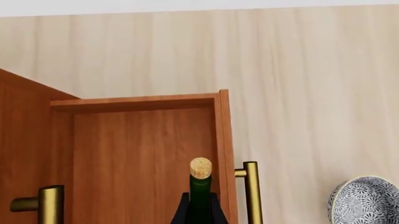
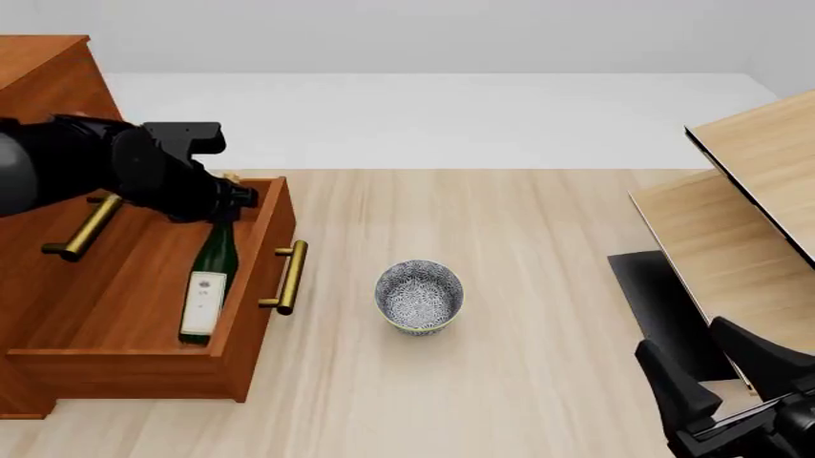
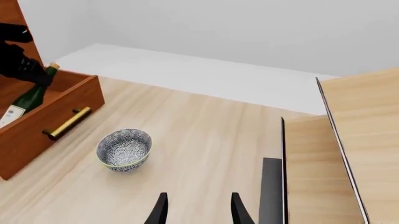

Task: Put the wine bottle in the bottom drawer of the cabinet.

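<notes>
Bottle: dark-green glass wine bottle (image 2: 210, 270) with tan cap and white label, tilted inside the open reddish-brown wooden bottom drawer (image 2: 250, 315), left of frame, base low on the drawer floor.
Left gripper (image 2: 227, 212): clamped on the bottle neck, upper left of frame.
Right gripper (image 3: 196, 209): fingers apart, holding nothing, lower right.
Cabinet: reddish-brown chest (image 2: 45, 72), far left.
Bowl: blue-white patterned ceramic bowl (image 2: 419, 297), frame centre, on the table.

The bottle (image 2: 208, 277) is dark green with a white label low on its body and a tan cap. It lies tilted inside the open bottom drawer (image 2: 248, 315), neck raised toward the far end. The drawer is reddish-brown wood with a brass bar handle, pulled out of the cabinet (image 2: 45, 72).
</notes>
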Robot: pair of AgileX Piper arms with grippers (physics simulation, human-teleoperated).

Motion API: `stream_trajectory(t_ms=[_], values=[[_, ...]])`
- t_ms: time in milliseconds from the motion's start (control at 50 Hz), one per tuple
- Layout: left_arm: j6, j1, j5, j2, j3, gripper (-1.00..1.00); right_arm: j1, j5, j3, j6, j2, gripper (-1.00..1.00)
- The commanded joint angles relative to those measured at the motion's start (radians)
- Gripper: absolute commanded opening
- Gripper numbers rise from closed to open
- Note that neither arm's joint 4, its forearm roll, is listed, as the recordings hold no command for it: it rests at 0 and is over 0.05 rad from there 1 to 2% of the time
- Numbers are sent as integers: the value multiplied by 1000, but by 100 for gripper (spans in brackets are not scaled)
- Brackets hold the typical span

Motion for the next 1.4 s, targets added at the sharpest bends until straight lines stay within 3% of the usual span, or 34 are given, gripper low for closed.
stream_trajectory(t_ms=[20, 1400], values=[[-8, 5, 17, 69, 69, -100, 0, 1, 0, -2, 1, 100], [5, 12, -18, 101, 69, -100, 11, -15, 0, -1, 25, 100]])
